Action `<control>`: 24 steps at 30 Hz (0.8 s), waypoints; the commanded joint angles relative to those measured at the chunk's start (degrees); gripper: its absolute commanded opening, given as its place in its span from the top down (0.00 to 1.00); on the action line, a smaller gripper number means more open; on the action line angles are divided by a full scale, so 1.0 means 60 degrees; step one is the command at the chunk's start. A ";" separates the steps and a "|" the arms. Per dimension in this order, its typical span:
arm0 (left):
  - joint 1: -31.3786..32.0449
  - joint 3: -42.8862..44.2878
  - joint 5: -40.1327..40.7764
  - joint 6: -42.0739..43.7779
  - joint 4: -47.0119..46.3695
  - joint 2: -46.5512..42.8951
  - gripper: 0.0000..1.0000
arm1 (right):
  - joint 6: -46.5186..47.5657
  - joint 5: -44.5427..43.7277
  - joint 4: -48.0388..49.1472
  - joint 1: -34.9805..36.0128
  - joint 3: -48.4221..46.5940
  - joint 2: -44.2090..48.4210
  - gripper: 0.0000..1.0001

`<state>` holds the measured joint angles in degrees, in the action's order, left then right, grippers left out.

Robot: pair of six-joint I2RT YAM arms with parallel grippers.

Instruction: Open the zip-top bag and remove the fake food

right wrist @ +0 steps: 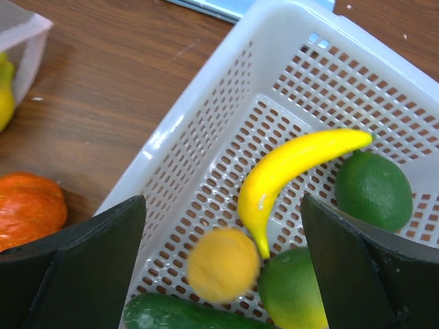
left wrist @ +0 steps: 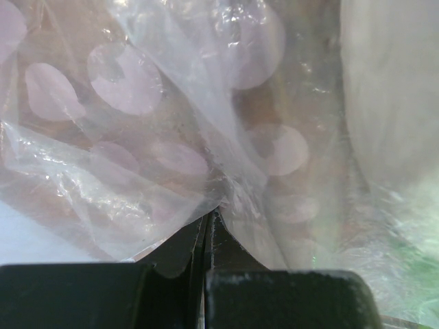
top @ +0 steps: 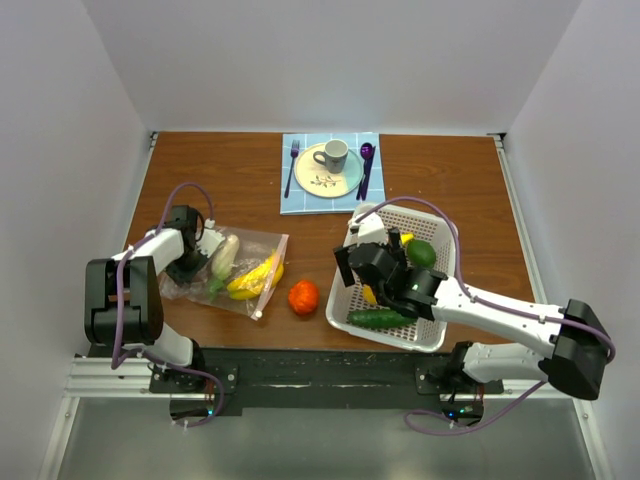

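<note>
Left tool (left wrist: 208,229) is clenched on the bag (top: 240,268) at its closed left end; its mouth faces right, toward the released right tool (right wrist: 223,247) over the basket (top: 415,207).

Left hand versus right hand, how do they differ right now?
The left hand is shut, pinching the clear plastic of the zip-top bag; the right hand is open and holds nothing. The left hand sits right against the bag, while the right hand hangs over the white basket, touching nothing. Both have black fingers.
</note>
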<state>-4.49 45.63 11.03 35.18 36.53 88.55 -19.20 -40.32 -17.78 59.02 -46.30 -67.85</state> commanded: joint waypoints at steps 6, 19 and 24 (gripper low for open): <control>-0.0116 -0.0163 -0.0534 -0.0003 -0.0303 0.0300 1.00 | 0.0373 0.3259 0.1439 0.0401 -0.1303 -0.0246 0.01; -0.0116 -0.0251 -0.0417 0.0172 -0.0273 0.0065 1.00 | 0.0344 0.2838 0.1632 0.1955 -0.3796 -0.5038 0.01; -0.0145 -0.0324 -0.0402 0.0201 -0.0391 0.0153 1.00 | 0.0154 0.2033 0.0855 0.1954 -0.3739 -0.5244 0.01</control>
<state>-4.49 45.52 11.05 35.44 36.45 88.47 -16.69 -23.64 -10.39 70.89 -67.16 -100.60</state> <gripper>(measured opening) 0.012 0.986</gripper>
